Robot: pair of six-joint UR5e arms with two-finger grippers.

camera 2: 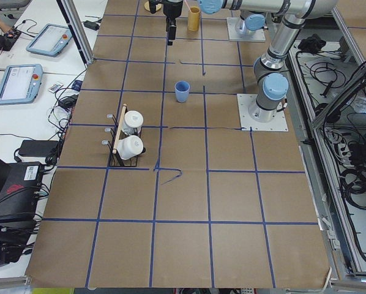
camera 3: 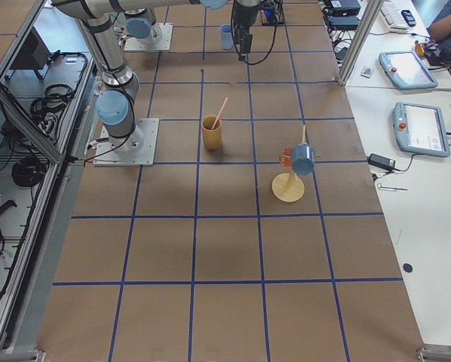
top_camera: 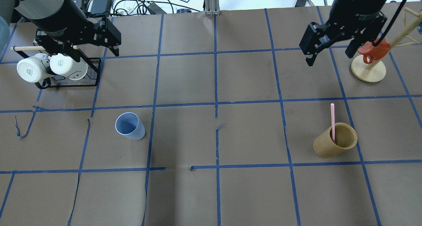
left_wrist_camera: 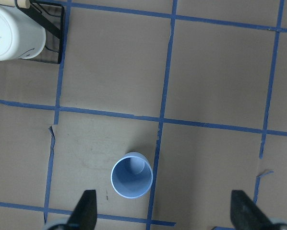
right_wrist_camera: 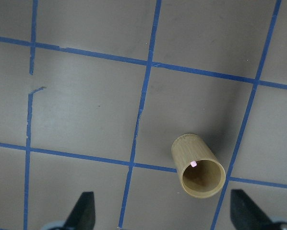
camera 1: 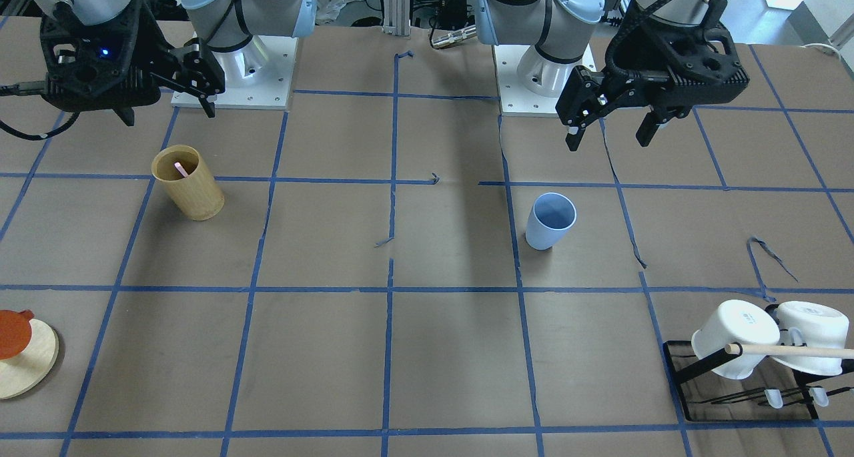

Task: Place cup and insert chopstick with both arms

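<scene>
Cup (top_camera: 129, 126): upright, left of centre in overhead view.
Chopstick (top_camera: 332, 120): leaning inside holder (top_camera: 324, 147), right side.
Left claw (left_wrist_camera: 165, 213): spread, empty.
Right claw (right_wrist_camera: 163, 213): spread, empty.

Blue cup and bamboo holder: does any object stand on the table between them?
No. In the overhead view the stretch between the blue cup and the bamboo holder is bare: only brown paper and blue tape lines.

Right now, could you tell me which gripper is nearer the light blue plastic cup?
Left. The left gripper hovers above and beside the light blue plastic cup; the right gripper hangs across the table.
</scene>
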